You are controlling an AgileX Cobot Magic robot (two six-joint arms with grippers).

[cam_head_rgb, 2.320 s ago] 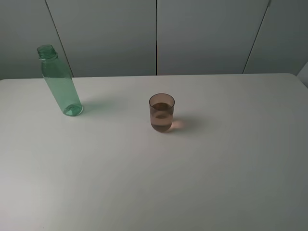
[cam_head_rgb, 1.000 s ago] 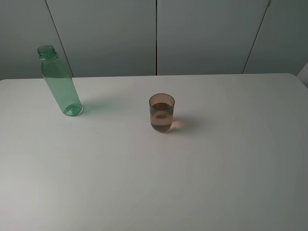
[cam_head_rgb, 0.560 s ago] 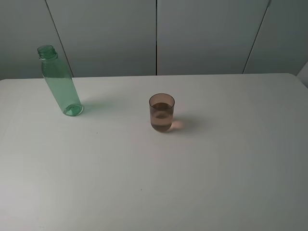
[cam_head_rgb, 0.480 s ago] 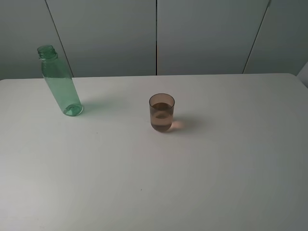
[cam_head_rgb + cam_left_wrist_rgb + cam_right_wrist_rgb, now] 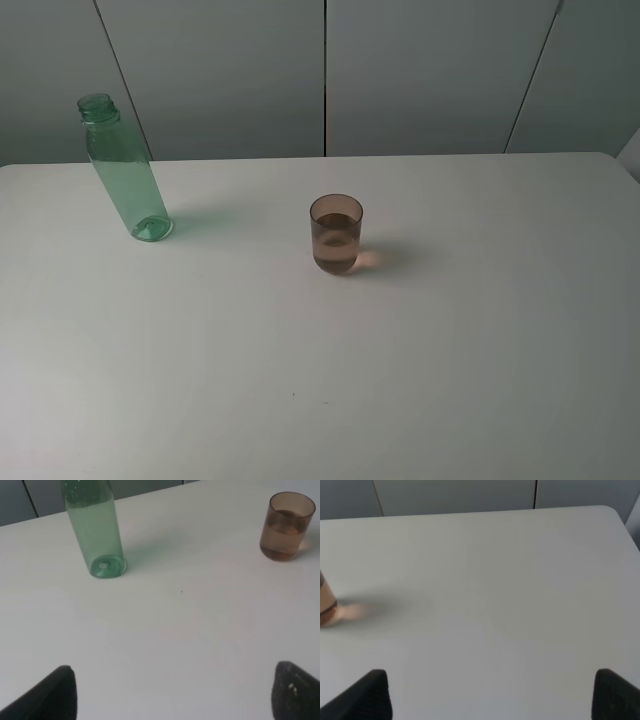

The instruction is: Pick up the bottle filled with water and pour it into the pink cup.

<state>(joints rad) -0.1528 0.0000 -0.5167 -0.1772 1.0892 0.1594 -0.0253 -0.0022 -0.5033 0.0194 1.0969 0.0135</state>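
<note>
The green bottle (image 5: 125, 170) stands upright and uncapped at the far left of the white table (image 5: 460, 340). The pink cup (image 5: 336, 235) stands near the table's middle, about half full of liquid. Neither arm shows in the exterior view. In the left wrist view my left gripper (image 5: 175, 700) is open and empty, its dark fingertips (image 5: 55, 695) wide apart, well short of the bottle (image 5: 95, 530) and the cup (image 5: 287, 527). In the right wrist view my right gripper (image 5: 492, 697) is open and empty, with only the cup's edge (image 5: 324, 605) at the side.
Grey wall panels (image 5: 420, 70) rise behind the table's far edge. The table's rounded right corner (image 5: 615, 515) shows in the right wrist view.
</note>
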